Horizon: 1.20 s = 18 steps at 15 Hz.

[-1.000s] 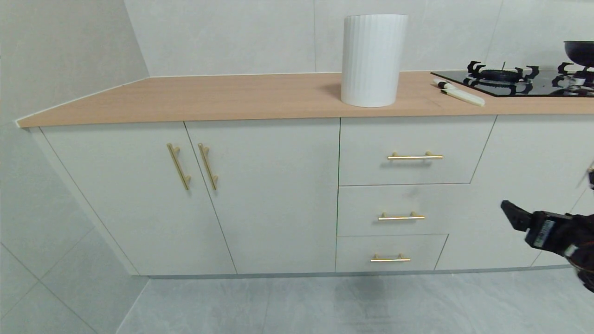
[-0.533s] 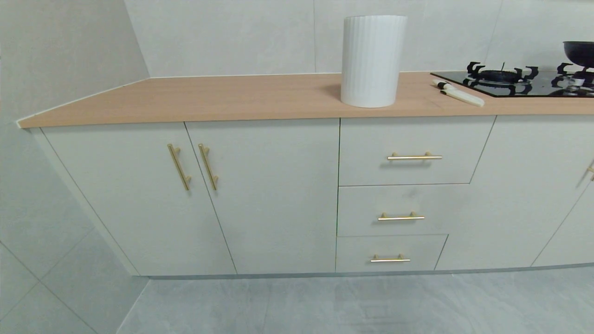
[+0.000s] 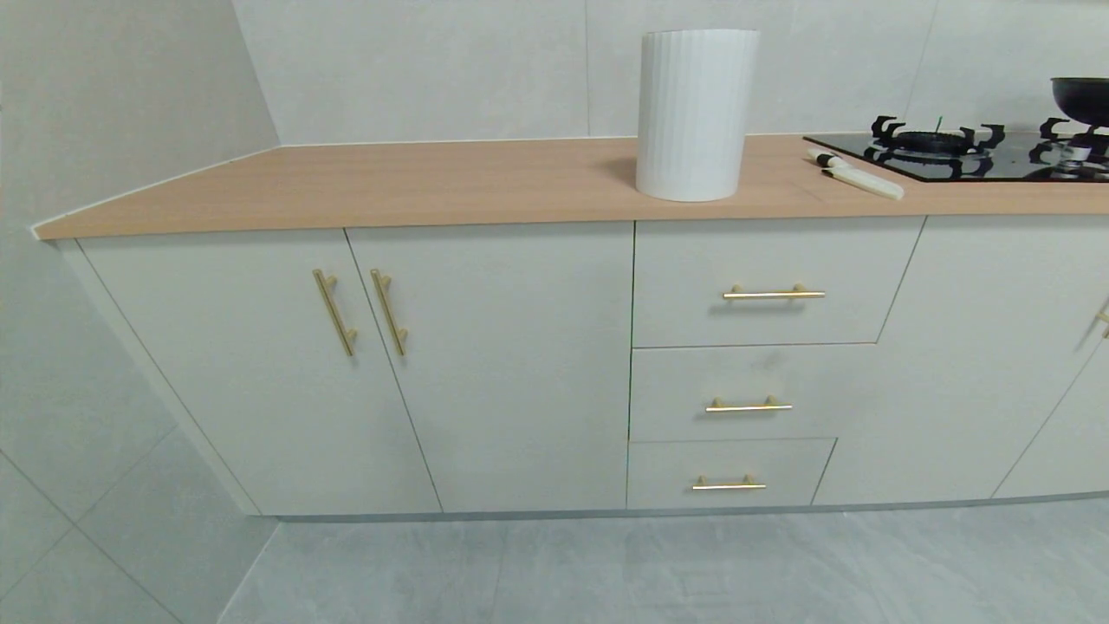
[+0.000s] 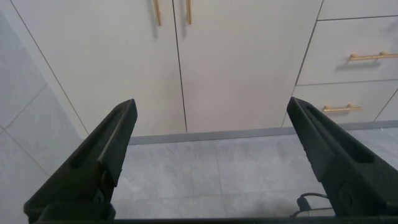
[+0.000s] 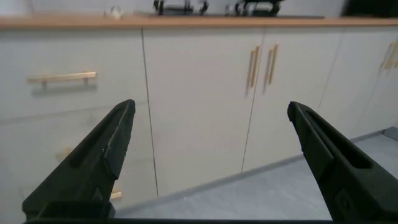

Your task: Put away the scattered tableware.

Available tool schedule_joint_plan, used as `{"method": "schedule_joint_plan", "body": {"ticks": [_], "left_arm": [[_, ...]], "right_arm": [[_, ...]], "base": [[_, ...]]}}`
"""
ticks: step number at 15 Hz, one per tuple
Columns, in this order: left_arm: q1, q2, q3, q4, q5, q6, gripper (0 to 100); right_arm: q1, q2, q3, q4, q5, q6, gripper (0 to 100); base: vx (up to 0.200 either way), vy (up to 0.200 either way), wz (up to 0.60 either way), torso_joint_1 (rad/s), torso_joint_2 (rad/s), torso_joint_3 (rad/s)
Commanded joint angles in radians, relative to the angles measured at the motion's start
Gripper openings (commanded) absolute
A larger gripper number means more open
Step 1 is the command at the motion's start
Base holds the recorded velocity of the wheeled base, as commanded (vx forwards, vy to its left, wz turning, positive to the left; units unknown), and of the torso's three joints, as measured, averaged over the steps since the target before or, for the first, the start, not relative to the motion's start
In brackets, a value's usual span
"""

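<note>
The left end effector (image 4: 210,106) and right end effector (image 5: 210,104) stand open, empty; the white utensil (image 3: 858,178) lies on the tabletop (image 3: 433,182), not yet stored.

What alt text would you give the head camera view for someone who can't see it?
A tall white ribbed container stands on a wooden countertop, and a white utensil lies at the edge of a black gas hob farther right. Below are pale cabinet doors and three closed drawers, all with gold bar handles.
</note>
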Motion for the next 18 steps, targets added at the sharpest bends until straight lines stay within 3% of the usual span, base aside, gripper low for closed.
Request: {"method": "schedule_joint_plan", "body": {"ticks": [1, 5, 10, 18], "left_arm": [[0.000, 0.000, 0.000, 0.000, 0.000, 0.000, 100], [0.000, 0.000, 0.000, 0.000, 0.000, 0.000, 100], [0.000, 0.000, 0.000, 0.000, 0.000, 0.000, 100], [0.000, 0.000, 0.000, 0.000, 0.000, 0.000, 100]], "right_arm": [[-0.071, -0.082, 0.003, 0.019, 0.014, -0.005, 100], [-0.090, -0.133, 0.072, 0.104, 0.115, 0.011, 100], [-0.090, -0.133, 0.111, 0.261, 0.476, 0.202, 100], [-0.090, -0.133, 0.111, 0.350, 0.502, 0.190, 100]], "base": [[0.000, 0.000, 0.00, 0.000, 0.00, 0.000], [0.000, 0.000, 0.00, 0.000, 0.00, 0.000], [0.000, 0.000, 0.00, 0.000, 0.00, 0.000], [0.000, 0.000, 0.00, 0.000, 0.00, 0.000]]}}
